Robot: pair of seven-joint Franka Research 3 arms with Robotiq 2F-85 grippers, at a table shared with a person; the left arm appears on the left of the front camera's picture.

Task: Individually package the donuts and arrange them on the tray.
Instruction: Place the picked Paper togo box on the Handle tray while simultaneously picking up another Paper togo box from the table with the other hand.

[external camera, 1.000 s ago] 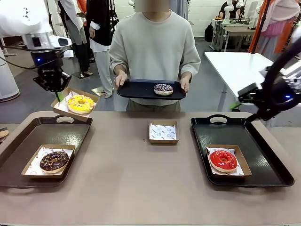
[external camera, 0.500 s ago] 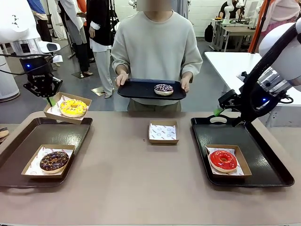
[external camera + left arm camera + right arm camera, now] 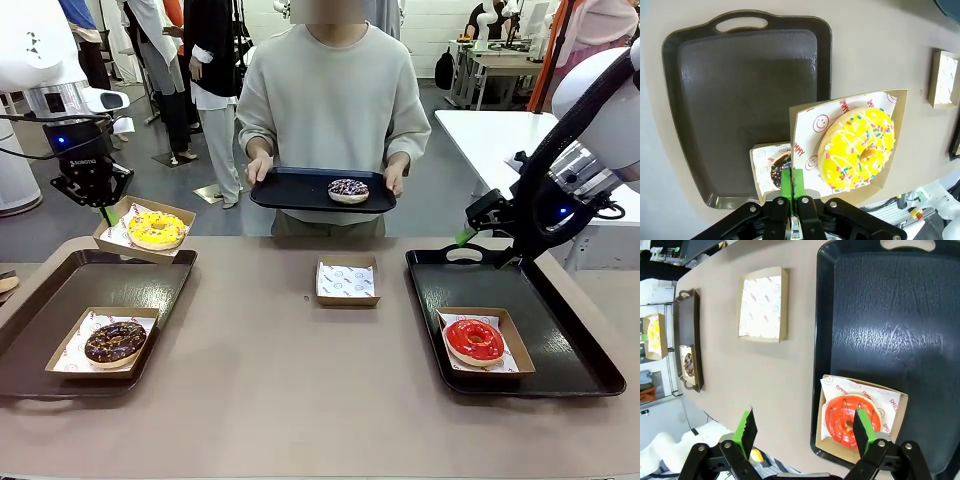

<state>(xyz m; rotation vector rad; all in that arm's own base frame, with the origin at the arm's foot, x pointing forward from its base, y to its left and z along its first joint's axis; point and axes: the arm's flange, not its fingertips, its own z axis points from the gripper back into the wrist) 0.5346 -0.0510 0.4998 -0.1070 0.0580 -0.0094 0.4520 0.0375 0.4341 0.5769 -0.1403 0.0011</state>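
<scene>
Over the far corner of the dark left tray [image 3: 60, 290]: boxed donut aloft.
Left pincer [image 3: 791, 186] pressed together on the rim of a shallow brown cardboard box [image 3: 135, 250] carrying the yellow sprinkled ring donut [image 3: 156, 229]. Right pincer [image 3: 806, 432] spread, hovering over the black right tray [image 3: 560, 340], where the glossy red donut [image 3: 474, 340] sits boxed. Chocolate sprinkled donut [image 3: 115, 342] boxed on the left tray. Dark purple donut [image 3: 347, 189] on the person's hand-held black tray [image 3: 290, 190]. Another paper-lined box [image 3: 348, 280] mid-worktop [image 3: 300, 400].

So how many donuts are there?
4: chocolate donut boxed on left tray; yellow donut in the lifted box; red donut on right tray; sprinkled donut on the person's tray.
</scene>
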